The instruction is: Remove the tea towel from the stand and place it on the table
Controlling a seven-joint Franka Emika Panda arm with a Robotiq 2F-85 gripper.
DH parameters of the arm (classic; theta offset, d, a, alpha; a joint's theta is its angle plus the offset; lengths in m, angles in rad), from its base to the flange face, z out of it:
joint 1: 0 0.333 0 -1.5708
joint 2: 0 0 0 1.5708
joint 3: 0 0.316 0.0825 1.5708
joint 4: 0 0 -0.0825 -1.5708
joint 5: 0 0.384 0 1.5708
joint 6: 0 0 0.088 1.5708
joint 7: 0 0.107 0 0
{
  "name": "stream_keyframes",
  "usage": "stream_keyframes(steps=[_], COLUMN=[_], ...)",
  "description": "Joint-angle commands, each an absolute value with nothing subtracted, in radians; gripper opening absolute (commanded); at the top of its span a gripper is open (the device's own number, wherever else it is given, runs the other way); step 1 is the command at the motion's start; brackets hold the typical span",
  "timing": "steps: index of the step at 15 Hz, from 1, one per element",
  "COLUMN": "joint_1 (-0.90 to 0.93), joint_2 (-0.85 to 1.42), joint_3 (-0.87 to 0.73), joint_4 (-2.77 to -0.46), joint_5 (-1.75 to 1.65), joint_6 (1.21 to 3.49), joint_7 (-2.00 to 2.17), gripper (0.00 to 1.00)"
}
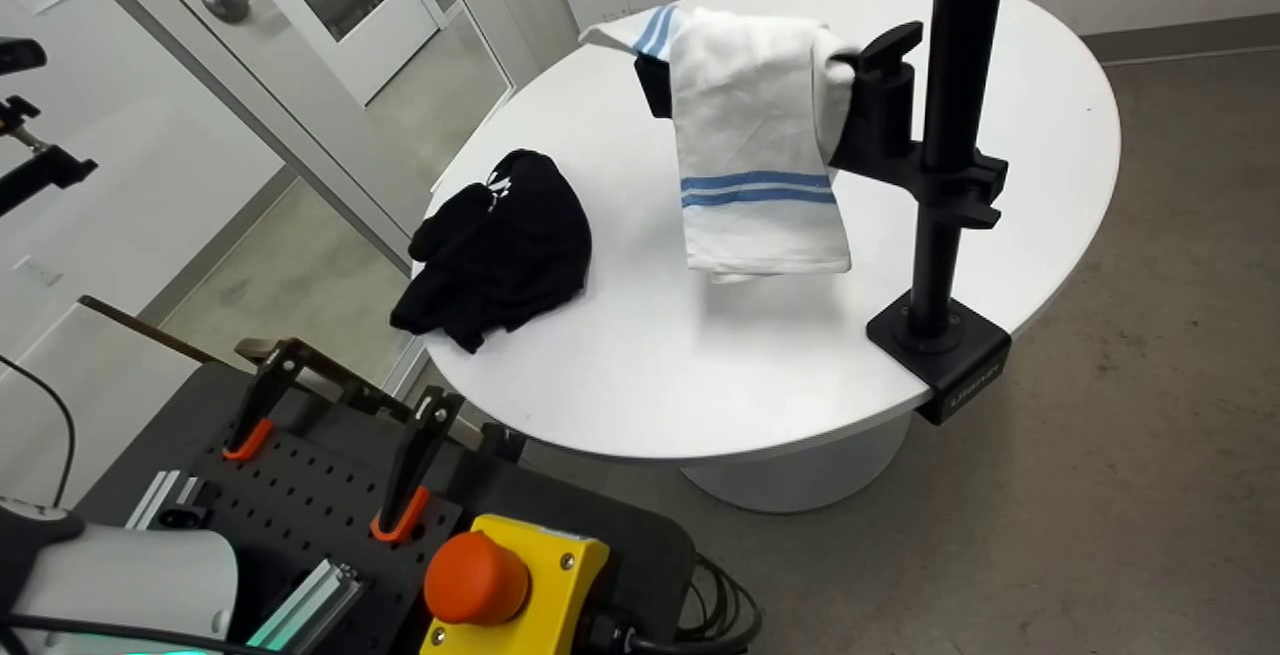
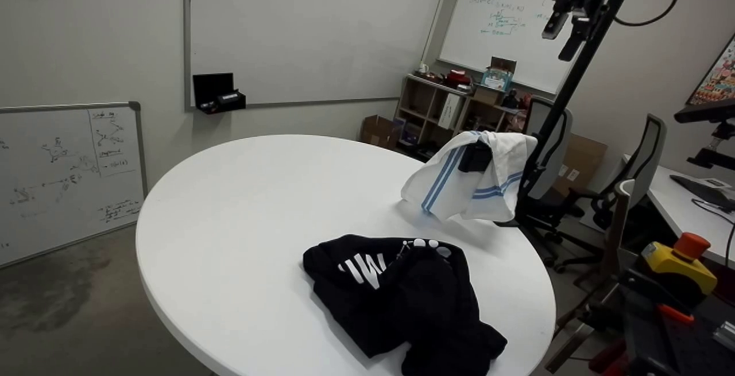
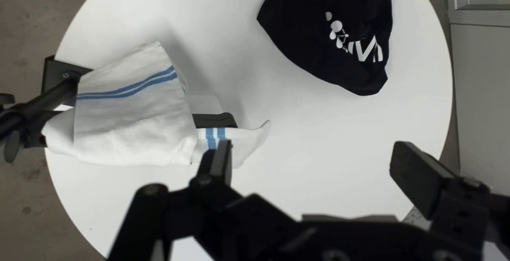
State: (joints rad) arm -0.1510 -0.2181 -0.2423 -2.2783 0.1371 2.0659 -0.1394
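The white tea towel with blue stripes hangs draped over the side arm of the black stand, above the table, in both exterior views (image 1: 750,115) (image 2: 502,158) and in the wrist view (image 3: 131,121). The stand (image 1: 965,55) is a black upright pole clamped to the edge of the round white table (image 1: 620,375); the pole also shows in the wrist view (image 3: 51,95). My gripper (image 2: 561,38) is high above the towel, fingers pointing down. In the wrist view the gripper (image 3: 312,153) is open and empty, its left finger overlapping the towel's loose end in the picture.
A black garment with white print lies crumpled on the table, in both exterior views (image 1: 510,245) (image 2: 402,307) and the wrist view (image 3: 326,34). A yellow emergency-stop box (image 1: 540,575) sits on the robot's black base. Whiteboards, shelves and office chairs stand around.
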Motion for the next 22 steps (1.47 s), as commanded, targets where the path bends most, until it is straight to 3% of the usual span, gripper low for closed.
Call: stream_keyframes(steps=[1, 10, 22], joint_1=[-0.158, -0.195, -0.24], joint_2=[-0.05, 0.219, 0.317], joint_3=[-0.247, -0.229, -0.235], joint_4=[-2.179, -2.041, -2.03], joint_5=[0.147, 0.065, -0.027], joint_6=[2.129, 2.244, 2.252], joint_7=[-0.209, -0.183, -0.147], gripper=[1.0, 1.0, 1.0])
